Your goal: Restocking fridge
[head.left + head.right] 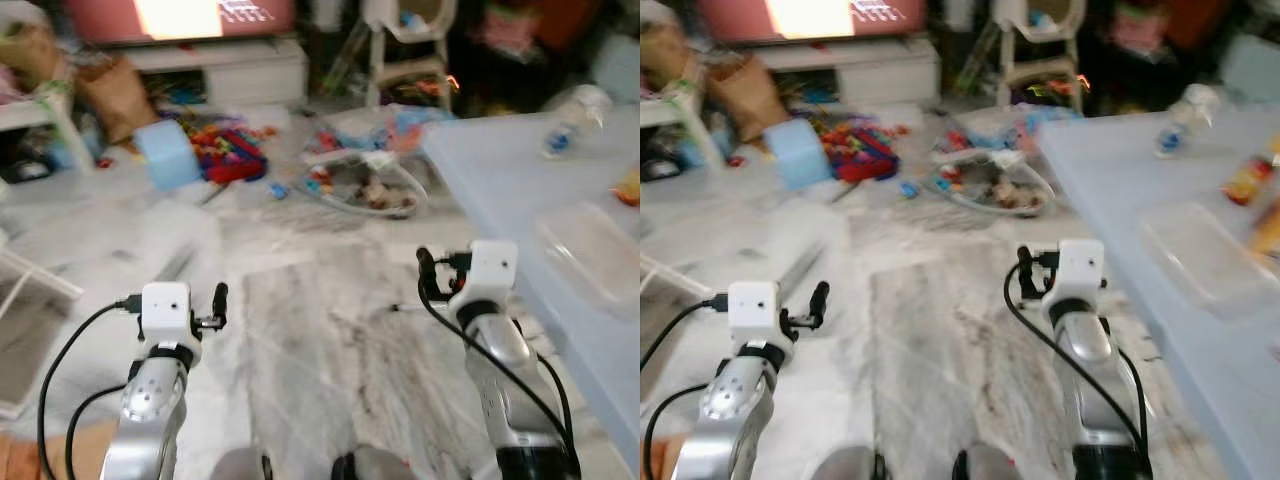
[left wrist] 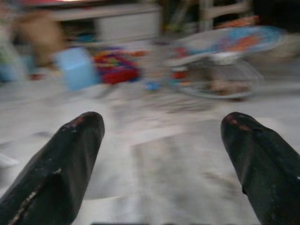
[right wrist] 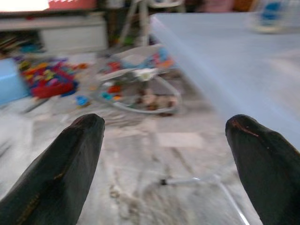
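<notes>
A pale blue table (image 1: 500,170) stands to my right. On it are a clear bottle with a blue label (image 1: 560,135), a clear plastic container (image 1: 590,245) and an orange packet (image 1: 1248,180). My left gripper (image 2: 161,124) is open and empty, held low over the marble floor. My right gripper (image 3: 166,124) is also open and empty, just left of the table's near edge. No fridge is in sight. The pictures are blurred.
A baby bouncer (image 1: 365,185) lies on the floor ahead, with a pile of coloured toys (image 1: 230,150) and a light blue box (image 1: 168,155) to its left. A white TV cabinet (image 1: 225,65) and a high chair (image 1: 405,50) stand at the back.
</notes>
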Available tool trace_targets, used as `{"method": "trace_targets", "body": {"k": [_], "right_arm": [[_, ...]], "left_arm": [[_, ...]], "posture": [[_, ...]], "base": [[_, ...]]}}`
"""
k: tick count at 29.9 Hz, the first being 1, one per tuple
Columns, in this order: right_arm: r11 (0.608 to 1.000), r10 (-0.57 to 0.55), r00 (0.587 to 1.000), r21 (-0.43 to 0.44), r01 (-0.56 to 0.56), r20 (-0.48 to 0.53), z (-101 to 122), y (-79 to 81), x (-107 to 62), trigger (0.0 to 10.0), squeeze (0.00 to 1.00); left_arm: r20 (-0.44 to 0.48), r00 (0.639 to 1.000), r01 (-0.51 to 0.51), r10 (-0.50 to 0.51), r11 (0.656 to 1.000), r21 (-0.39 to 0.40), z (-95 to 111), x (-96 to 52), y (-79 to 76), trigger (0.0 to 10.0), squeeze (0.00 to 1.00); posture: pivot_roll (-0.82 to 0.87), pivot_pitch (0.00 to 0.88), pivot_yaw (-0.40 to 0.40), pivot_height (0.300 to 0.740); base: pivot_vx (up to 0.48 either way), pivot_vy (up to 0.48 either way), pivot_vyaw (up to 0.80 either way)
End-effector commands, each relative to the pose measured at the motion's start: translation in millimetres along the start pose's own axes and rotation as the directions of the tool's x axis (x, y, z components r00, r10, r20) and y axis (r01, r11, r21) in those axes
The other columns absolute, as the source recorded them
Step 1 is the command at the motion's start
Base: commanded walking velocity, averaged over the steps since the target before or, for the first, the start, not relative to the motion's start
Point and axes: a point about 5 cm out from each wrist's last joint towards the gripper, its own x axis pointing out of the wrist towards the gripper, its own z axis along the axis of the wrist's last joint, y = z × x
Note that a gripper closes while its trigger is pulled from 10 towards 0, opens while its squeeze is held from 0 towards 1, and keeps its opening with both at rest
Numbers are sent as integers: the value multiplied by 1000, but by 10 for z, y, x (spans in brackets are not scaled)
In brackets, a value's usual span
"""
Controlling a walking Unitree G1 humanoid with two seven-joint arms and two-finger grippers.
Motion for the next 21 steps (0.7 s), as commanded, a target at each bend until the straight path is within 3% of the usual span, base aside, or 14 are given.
{"method": "trace_targets", "body": {"k": [1, 4, 8, 11, 21], "right_arm": [[1000, -8, 999, -15, 9, 37, 94, -43, 19, 10000, 0], [1000, -17, 999, -16, 18, 49, 129, -61, 34, 10000, 0], [1000, -18, 996, 2, 18, 85, 207, -54, 80, 10000, 0], [1000, -19, 994, 16, 17, 108, 273, -44, 93, 10000, 0], [995, -95, 989, 7, 95, 110, 279, -164, 81, 10000, 0]], "left_arm": [[26, 999, 32, -31, 999, -22, 41, -4, -38, 10000, 0], [48, 998, 29, -28, 999, -30, 68, -9, -2, 10000, 0], [65, 996, 57, -59, 998, 36, 150, 7, 32, 10000, 0], [78, 995, 65, -68, 997, 44, 185, -5, 52, 10000, 0], [76, 993, 85, -87, 996, 22, 152, -17, 11, 10000, 0]], "posture": [[21, 92, -43, 740], [21, 97, -39, 740], [28, 127, -23, 740], [24, 143, -22, 740], [17, 153, -30, 740]], "base": [[0, 0, -800], [0, 0, -800], [0, 0, -800], [0, 0, -621], [27, 0, 0]]}}
